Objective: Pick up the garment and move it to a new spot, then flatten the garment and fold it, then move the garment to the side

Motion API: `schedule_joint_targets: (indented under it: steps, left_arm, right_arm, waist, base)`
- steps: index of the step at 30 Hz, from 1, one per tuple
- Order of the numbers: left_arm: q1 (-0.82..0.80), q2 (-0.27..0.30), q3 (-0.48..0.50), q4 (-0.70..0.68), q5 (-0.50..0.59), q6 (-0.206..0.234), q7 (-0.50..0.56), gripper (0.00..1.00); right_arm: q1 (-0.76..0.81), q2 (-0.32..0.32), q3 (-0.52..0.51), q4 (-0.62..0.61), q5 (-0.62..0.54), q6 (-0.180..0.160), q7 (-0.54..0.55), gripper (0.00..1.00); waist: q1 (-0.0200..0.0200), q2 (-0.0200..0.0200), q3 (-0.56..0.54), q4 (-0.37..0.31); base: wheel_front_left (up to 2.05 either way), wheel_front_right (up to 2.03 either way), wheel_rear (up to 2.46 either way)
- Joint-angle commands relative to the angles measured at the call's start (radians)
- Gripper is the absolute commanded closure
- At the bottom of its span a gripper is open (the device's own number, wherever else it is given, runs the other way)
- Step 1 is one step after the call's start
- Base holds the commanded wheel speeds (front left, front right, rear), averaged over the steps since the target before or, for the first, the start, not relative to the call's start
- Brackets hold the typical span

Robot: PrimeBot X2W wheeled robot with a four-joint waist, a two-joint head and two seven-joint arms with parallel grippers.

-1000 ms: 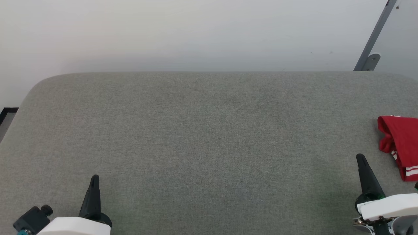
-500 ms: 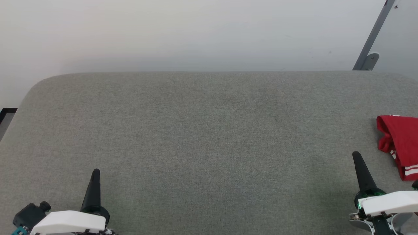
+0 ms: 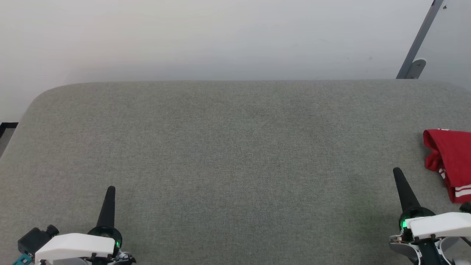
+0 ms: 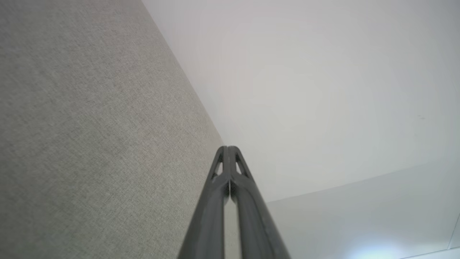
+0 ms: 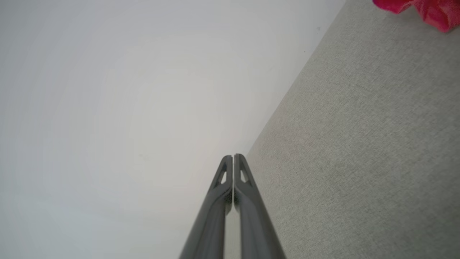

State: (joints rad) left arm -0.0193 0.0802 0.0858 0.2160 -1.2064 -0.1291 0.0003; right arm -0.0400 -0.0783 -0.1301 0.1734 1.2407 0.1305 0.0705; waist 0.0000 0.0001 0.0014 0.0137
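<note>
Both arms have crept forward over the last second. My left gripper (image 3: 110, 189) sits a bit further up the head view than before, and the right gripper (image 3: 396, 170) has slid up and slightly leftward. The whole picture also drifted a touch (camera, not the cloth), so I count the garment (image 3: 449, 158) as unmoved.

Left claw: fingers pressed together, nothing between them, tip over bare grey fabric. The left wrist view shows the two fingers meeting along their length. Right claw: same, fingers together and empty, clear in the right wrist view.

The garment lies bunched at the right edge of the grey padded table (image 3: 235, 140), cut off by the frame. It is red cloth with white stripe trim along its near edge. It is near the right gripper, off to that gripper's right and a bit further away, not touching. In the right wrist view a red scrap of it shows at the top right corner.

A pale wall (image 3: 220, 36) stands behind the table's far edge, with a grey metal strut (image 3: 419, 40) leaning at top right.
</note>
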Motion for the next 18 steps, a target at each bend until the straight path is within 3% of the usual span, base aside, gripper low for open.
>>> schedule_joint_targets:
  steps: [1, 18]
  left_arm:
    - [-0.027, 0.002, 0.005, -0.004, -0.033, -0.002, 0.007, 1.00]
    - [-0.052, -0.008, 0.012, 0.009, -0.181, -0.002, 0.048, 1.00]
  right_arm:
    - [-0.022, 0.001, 0.002, 0.001, 0.027, 0.000, 0.006, 1.00]
    - [-0.041, 0.012, 0.008, 0.029, 0.161, 0.000, 0.021, 1.00]
  waist:
    - [0.0000, -0.0001, 0.000, 0.000]
    - [0.0000, -0.0001, 0.001, -0.005]
  base:
    - [0.00, 0.00, 0.00]
    - [0.00, 0.00, 0.00]
